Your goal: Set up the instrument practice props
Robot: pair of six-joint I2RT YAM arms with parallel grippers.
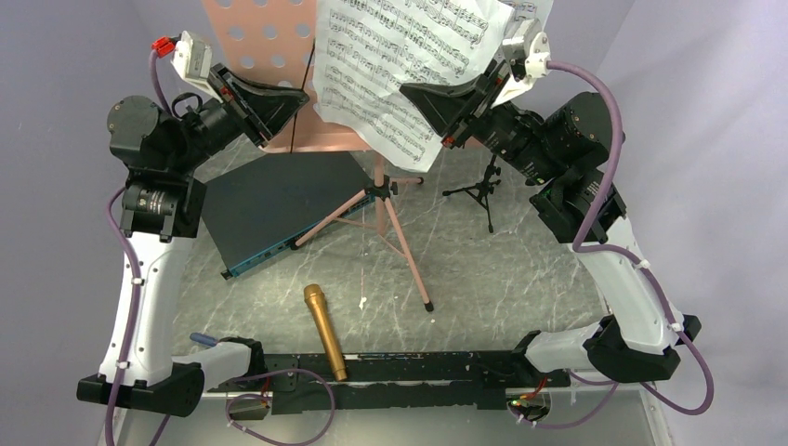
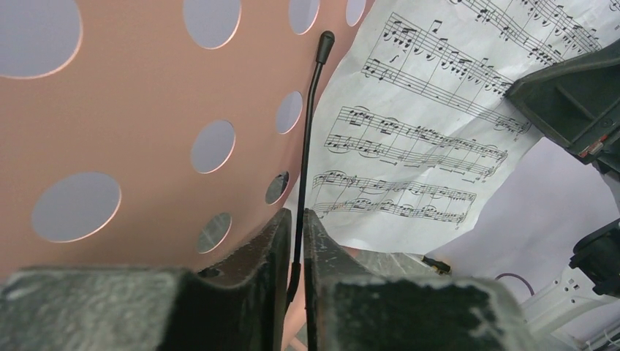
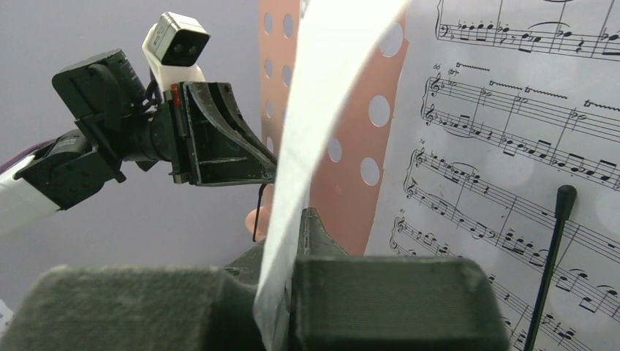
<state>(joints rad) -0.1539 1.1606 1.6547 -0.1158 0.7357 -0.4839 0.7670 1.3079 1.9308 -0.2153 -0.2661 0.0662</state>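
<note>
- Two grippers are raised to the desk of the pink music stand (image 1: 265, 56), which stands on its tripod legs at the far middle of the table (image 1: 520, 269).
- Left gripper (image 2: 296, 230): the jaws are nearly closed, pinching the stand's thin black wire arm (image 2: 311, 110) near its middle. The perforated desk fills the view to its left.
- Right gripper (image 3: 286, 245): the jaws are clamped on the edge of a white sheet-music page (image 3: 322, 95), seen edge-on and curling across the front of the desk.
- To the right of that, a printed page (image 3: 512, 146) lies against the desk with a second wire arm (image 3: 556, 241) over it. Whether it is the same sheet cannot be told.
- From above, the paper hides the desk's right half.
- Gold microphone (image 1: 325, 330): it lies flat near the arm bases, with its near end over the black base rail (image 1: 418, 367).
- Small black tripod mic stand (image 1: 479, 190): it is upright below the right arm, apart from the pink legs.
- Dark flat panel with a teal edge (image 1: 279, 209): it lies left of the legs, and one pink leg crosses its corner.
</note>
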